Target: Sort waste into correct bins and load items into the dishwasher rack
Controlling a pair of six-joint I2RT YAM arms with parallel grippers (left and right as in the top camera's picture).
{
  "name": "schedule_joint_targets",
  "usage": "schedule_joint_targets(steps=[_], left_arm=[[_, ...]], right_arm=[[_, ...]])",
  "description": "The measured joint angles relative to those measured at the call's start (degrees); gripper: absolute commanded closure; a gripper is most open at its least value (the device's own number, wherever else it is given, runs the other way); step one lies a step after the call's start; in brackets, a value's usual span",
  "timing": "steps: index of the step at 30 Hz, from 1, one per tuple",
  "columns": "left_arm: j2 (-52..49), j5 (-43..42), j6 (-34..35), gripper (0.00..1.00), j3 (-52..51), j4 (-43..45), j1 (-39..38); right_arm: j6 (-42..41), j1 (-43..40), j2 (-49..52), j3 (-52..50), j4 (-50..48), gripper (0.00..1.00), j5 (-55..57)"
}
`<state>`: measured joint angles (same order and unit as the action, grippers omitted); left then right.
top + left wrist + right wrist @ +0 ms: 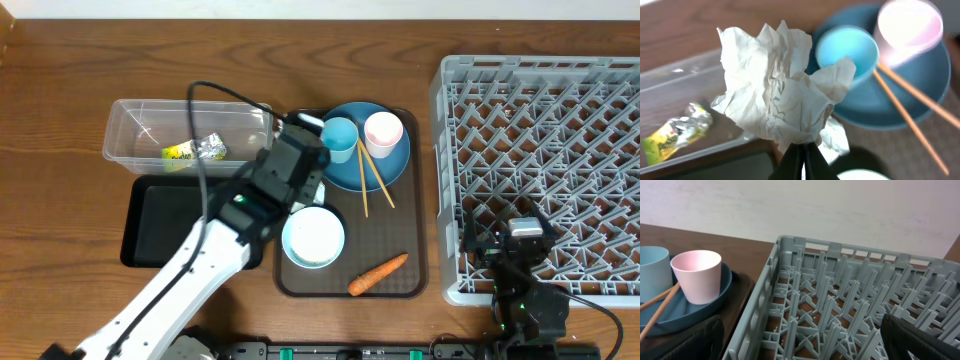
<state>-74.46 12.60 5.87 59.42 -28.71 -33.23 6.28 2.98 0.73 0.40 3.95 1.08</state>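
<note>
Progress: early stage; only wrapper is binned, I judge; carrot and all 6 dishes wait.
Left end effector: clenched on crumpled paper, which stands above its tips.
Clear tub: just beside it, holds wrapper.
Black tray: under its arm, nothing seen inside.
Rack: under right end effector, fingers spread apart; no dishes seen.

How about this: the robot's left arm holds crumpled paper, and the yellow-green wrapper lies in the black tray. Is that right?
Not quite. The left gripper does hold the paper, but the wrapper lies in the clear tub, not in the black tray. The overhead view shows this.
</note>
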Motion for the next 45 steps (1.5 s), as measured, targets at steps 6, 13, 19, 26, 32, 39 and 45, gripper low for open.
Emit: schedule_joint_targets(steps=[6,13,19,26,32,39,45], left_arm=[[-0.3,1.9,4.7,0.93,0.0,2.5,6.9],[-4.9,2.6,8.0,0.92,0.0,3.2,14.1],[-10.7,2.6,8.9,0.92,0.0,5.1,15.1],[-14.6,2.6,9.0,0.92,0.0,6.1,15.1],[-12.6,1.0,9.0,0.92,0.0,4.8,15.1],[-1.7,-8.7,9.2,0.92,0.0,-1.7,15.1],[1.6,-18.4,9.1,0.53,-0.1,-8.8,15.0]], right_arm=[[0.0,0.0,0.0,0.0,0.0,0.01,0.0],[0.0,0.0,0.0,0.0,0.0,0.01,0.0],[0.0,0.0,0.0,0.0,0.0,0.01,0.0],[0.0,0.0,0.0,0.0,0.0,0.01,0.0],[0.0,0.0,0.0,0.0,0.0,0.01,0.0],[0.0,0.0,0.0,0.0,0.0,0.01,0.0],[0.0,0.0,0.0,0.0,0.0,0.01,0.0]])
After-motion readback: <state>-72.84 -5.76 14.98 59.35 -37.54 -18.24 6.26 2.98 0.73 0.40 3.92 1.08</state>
